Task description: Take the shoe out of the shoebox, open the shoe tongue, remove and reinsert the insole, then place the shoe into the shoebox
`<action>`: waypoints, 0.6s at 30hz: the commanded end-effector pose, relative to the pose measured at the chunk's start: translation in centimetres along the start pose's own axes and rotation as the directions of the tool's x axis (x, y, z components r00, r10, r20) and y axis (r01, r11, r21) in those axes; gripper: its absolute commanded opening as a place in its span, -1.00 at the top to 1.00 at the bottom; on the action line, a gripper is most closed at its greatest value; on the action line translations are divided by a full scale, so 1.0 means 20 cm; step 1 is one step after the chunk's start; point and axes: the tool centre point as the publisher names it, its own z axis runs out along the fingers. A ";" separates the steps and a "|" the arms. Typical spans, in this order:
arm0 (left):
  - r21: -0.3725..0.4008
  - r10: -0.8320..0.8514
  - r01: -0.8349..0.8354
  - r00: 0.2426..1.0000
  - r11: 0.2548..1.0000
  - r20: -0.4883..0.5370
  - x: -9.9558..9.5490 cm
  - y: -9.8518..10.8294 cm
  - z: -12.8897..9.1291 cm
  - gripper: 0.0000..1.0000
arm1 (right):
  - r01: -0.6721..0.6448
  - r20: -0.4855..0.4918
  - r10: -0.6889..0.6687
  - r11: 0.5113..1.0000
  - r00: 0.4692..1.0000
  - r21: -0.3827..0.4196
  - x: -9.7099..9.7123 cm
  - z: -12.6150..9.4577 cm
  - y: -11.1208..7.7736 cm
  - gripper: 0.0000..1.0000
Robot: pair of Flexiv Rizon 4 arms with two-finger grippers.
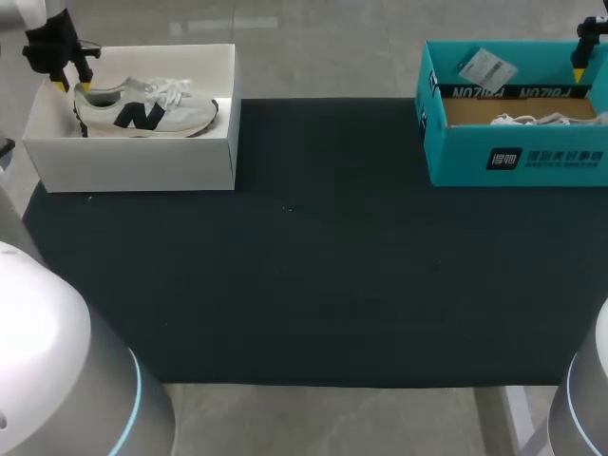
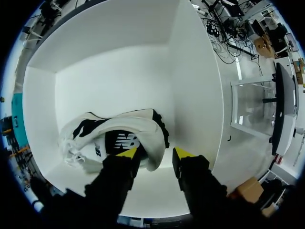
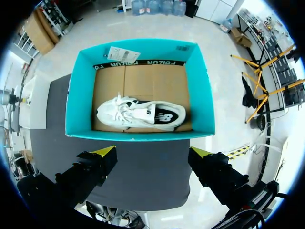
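Left end effector point(image 2: 155, 152): spread, straddling the heel of the cream fabric sneaker with a dark side logo point(image 2: 102, 136).
Sneaker: inside the open white cardboard shoebox point(image 2: 119, 71).
Risk: a pinch on the soft heel alone may slip, and the toe may snag the wall and drag the box.
Right end effector point(image 3: 153, 152): spread above the teal cardboard shoebox point(image 3: 78, 95), well apart and unable to steady the white box.
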 end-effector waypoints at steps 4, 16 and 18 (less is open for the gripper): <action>0.077 -0.007 0.004 0.999 0.997 0.037 0.03 0.07 0.09 0.20 | 0.000 -0.001 0.000 1.000 1.000 -0.001 0.00 0.00 0.00 -1.00; 0.117 -0.036 0.030 0.998 0.993 0.053 0.05 0.08 0.22 0.22 | 0.000 -0.001 0.000 1.000 1.000 -0.001 0.00 0.00 0.00 -1.00; 0.125 -0.036 0.029 0.998 0.992 0.055 0.05 0.08 0.23 0.23 | 0.000 -0.001 0.000 1.000 1.000 -0.001 0.00 0.00 0.00 -1.00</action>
